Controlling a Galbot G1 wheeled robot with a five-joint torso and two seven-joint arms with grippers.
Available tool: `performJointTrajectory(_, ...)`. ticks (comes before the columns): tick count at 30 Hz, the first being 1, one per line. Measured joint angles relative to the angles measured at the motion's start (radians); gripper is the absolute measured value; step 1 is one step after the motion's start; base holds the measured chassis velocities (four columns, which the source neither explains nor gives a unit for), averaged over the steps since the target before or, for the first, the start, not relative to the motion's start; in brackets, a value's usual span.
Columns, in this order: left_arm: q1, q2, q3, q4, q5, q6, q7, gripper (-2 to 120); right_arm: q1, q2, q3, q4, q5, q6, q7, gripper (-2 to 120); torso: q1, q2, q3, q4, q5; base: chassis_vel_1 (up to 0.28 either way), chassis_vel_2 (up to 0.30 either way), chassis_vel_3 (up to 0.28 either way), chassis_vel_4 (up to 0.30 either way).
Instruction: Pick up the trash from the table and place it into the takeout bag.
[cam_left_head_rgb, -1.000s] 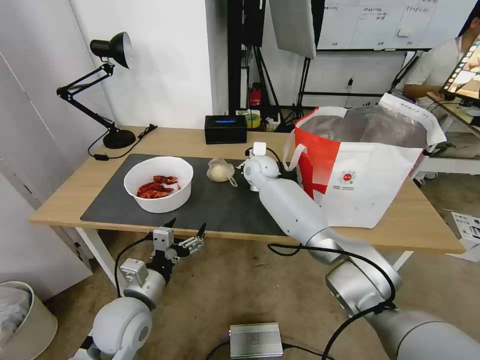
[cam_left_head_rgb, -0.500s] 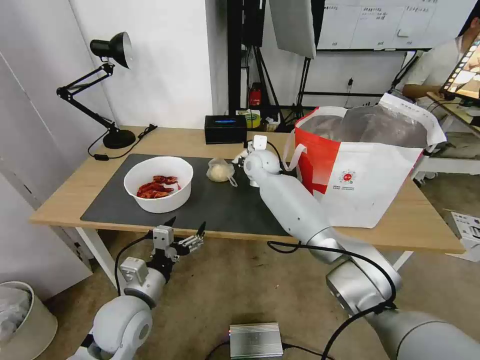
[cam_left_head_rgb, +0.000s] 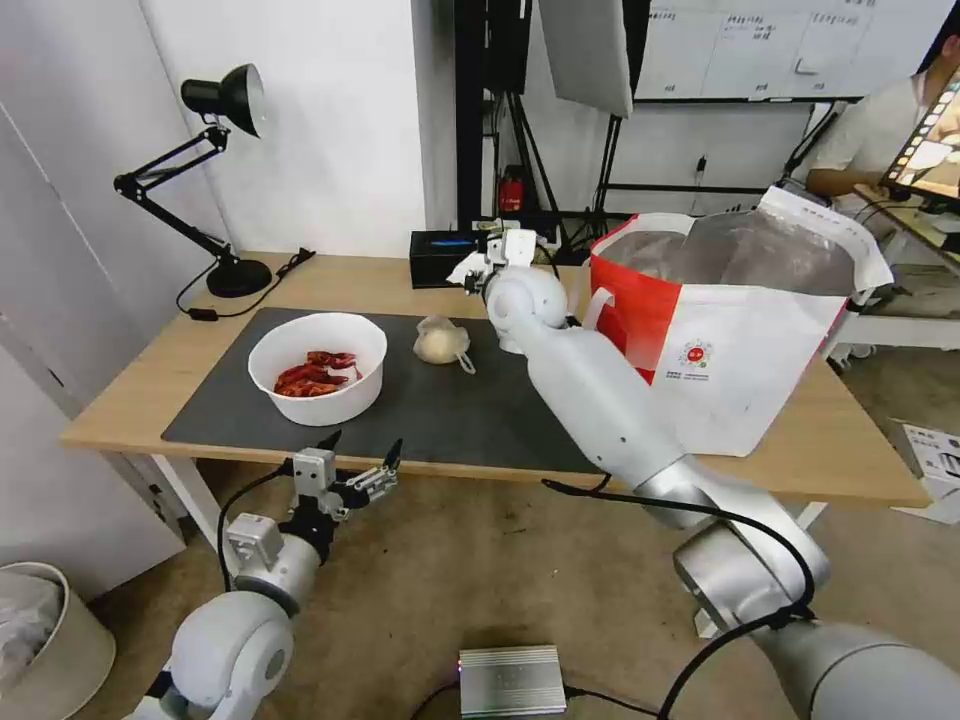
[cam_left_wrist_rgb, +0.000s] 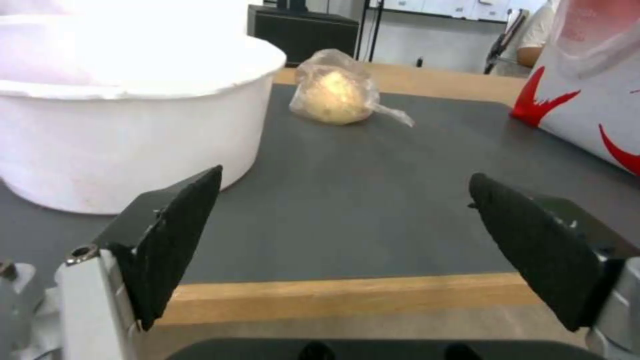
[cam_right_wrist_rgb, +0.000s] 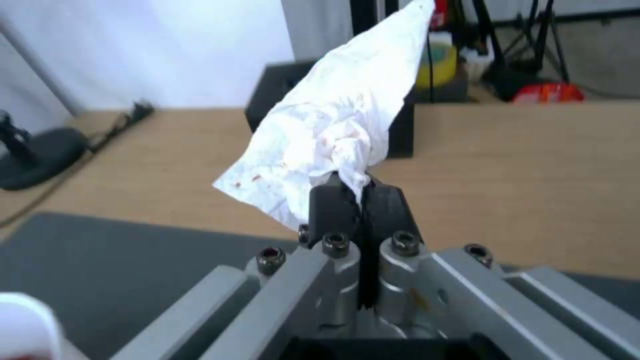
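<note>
The right pincer (cam_right_wrist_rgb: 361, 197) is clamped on the crumpled white tissue (cam_right_wrist_rgb: 333, 125), its jaws pressed together on one bunched corner while the rest of the sheet fans out loose above them. In the head view the right pincer (cam_left_head_rgb: 478, 270) hangs above the desk (cam_left_head_rgb: 330, 275) at about 12 o'clock from the small clear bag (cam_left_head_rgb: 440, 342), in front of the black box (cam_left_head_rgb: 435, 255), with the takeout bag (cam_left_head_rgb: 720, 340) standing open toward 3 o'clock of it. The white bowl (cam_left_head_rgb: 318, 368) of red shells sits on the dark grey mat (cam_left_head_rgb: 450, 410), toward 9 o'clock of the small clear bag. The left pincer (cam_left_head_rgb: 345, 470) waits below the desk's near edge with its jaws spread wide apart and nothing between them. The grip looks thin: only a twist of paper is caught, so a quick swing could tear it or let it slip out short of the opening. The loose, flaring part of the tissue might also drag on the takeout bag's rim or on its white strap handle (cam_left_head_rgb: 592, 305) and pull free there. A low crossing could bump the tall soft wall and fold the mouth shut.
</note>
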Motion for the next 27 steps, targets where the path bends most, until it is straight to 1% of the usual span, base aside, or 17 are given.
performJointTrajectory(1, 0.006, -0.001, -0.007, -0.004, 0.0, 0.0, 0.0, 100, 0.002, -0.009, 0.0, 0.026, 0.011, -0.004, 0.01, 0, 0.0, 0.0, 0.0, 0.0, 0.0, 0.0, 0.0, 0.0, 0.0)
performJointTrajectory(2, 0.006, -0.001, -0.007, -0.004, 0.0, 0.0, 0.0, 100, 0.002, -0.009, 0.0, 0.026, 0.011, -0.004, 0.01, 0, 0.0, 0.0, 0.0, 0.0, 0.0, 0.0, 0.0, 0.0, 0.0)
performJointTrajectory(4, 0.027, -0.004, -0.026, -0.017, -0.001, 0.0, 0.0, 100, 0.013, -0.029, -0.001, 0.087, 0.041, -0.015, 0.044, 0, 0.0, 0.0, 0.0, 0.0001, 0.0, 0.0, 0.0, 0.0, 0.0)
performJointTrajectory(5, 0.027, -0.004, -0.026, -0.017, -0.001, 0.0, 0.0, 100, 0.013, -0.029, -0.001, 0.087, 0.041, -0.015, 0.044, 0, 0.0, 0.0, 0.0, 0.0001, 0.0, 0.0, 0.0, 0.0, 0.0)
performJointTrajectory(8, 0.079, -0.022, -0.072, -0.049, 0.009, -0.009, 0.001, 100, 0.039, -0.062, -0.016, 0.195, 0.098, -0.039, 0.129, 0, 0.0, 0.0, 0.0, 0.0001, 0.0, 0.0, 0.0, 0.0, 0.0)
performJointTrajectory(9, 0.079, -0.022, -0.072, -0.049, 0.009, -0.009, 0.001, 100, 0.039, -0.062, -0.016, 0.195, 0.098, -0.039, 0.129, 0, 0.0, 0.0, 0.0, 0.0001, 0.0, 0.0, 0.0, 0.0, 0.0)
performJointTrajectory(11, 0.104, -0.037, -0.094, -0.066, 0.017, -0.012, 0.002, 100, 0.051, -0.077, -0.029, 0.234, 0.123, -0.049, 0.167, 0, 0.0, 0.0, 0.0, 0.0, 0.0, 0.0, 0.0, 0.0, 0.0)
performJointTrajectory(13, 0.131, -0.055, -0.116, -0.086, 0.029, -0.014, 0.003, 100, 0.055, -0.107, -0.046, 0.285, 0.139, -0.055, 0.194, 0, 0.0, 0.0, 0.0, 0.0007, 0.0, 0.0, 0.0, 0.0, 0.0)
performJointTrajectory(14, 0.131, -0.055, -0.116, -0.086, 0.029, -0.014, 0.003, 100, 0.055, -0.107, -0.046, 0.285, 0.139, -0.055, 0.194, 0, 0.0, 0.0, 0.0, 0.0007, 0.0, 0.0, 0.0, 0.0, 0.0)
performJointTrajectory(17, 0.146, -0.064, -0.12, -0.098, 0.04, -0.014, 0.005, 100, 0.039, -0.178, -0.043, 0.375, 0.171, -0.059, 0.23, 0, 0.0, 0.0, 0.0, 0.0001, -0.0001, 0.0, 0.0, 0.0, 0.0)
performJointTrajectory(18, 0.146, -0.064, -0.12, -0.098, 0.04, -0.014, 0.005, 100, 0.039, -0.178, -0.043, 0.375, 0.171, -0.059, 0.23, 0, 0.0, 0.0, 0.0, 0.0001, -0.0001, 0.0, 0.0, 0.0, 0.0)
performJointTrajectory(21, 0.152, -0.065, -0.124, -0.102, 0.043, -0.014, 0.006, 100, 0.011, -0.243, -0.017, 0.451, 0.184, -0.063, 0.242, 0, 0.0, 0.0, 0.0, -0.0002, 0.0002, 0.0, 0.0, 0.0, 0.0)
performJointTrajectory(22, 0.152, -0.065, -0.124, -0.102, 0.043, -0.014, 0.006, 100, 0.011, -0.243, -0.017, 0.451, 0.184, -0.063, 0.242, 0, 0.0, 0.0, 0.0, -0.0002, 0.0002, 0.0, 0.0, 0.0, 0.0)
performJointTrajectory(25, 0.156, -0.067, -0.125, -0.106, 0.049, -0.014, 0.006, 100, -0.033, -0.314, 0.023, 0.537, 0.205, -0.065, 0.254, 0, 0.0, 0.0, 0.0, 0.0001, 0.0001, 0.0, 0.0, 0.0, 0.0)
performJointTrajectory(26, 0.156, -0.067, -0.125, -0.106, 0.049, -0.014, 0.006, 100, -0.033, -0.314, 0.023, 0.537, 0.205, -0.065, 0.254, 0, 0.0, 0.0, 0.0, 0.0001, 0.0001, 0.0, 0.0, 0.0, 0.0)
performJointTrajectory(27, 0.157, -0.07, -0.123, -0.108, 0.054, -0.014, 0.006, 100, -0.049, -0.339, 0.037, 0.562, 0.214, -0.065, 0.259, 0, 0.0, 0.0, 0.0, 0.0001, 0.0002, 0.0, 0.0, 0.0, 0.0)
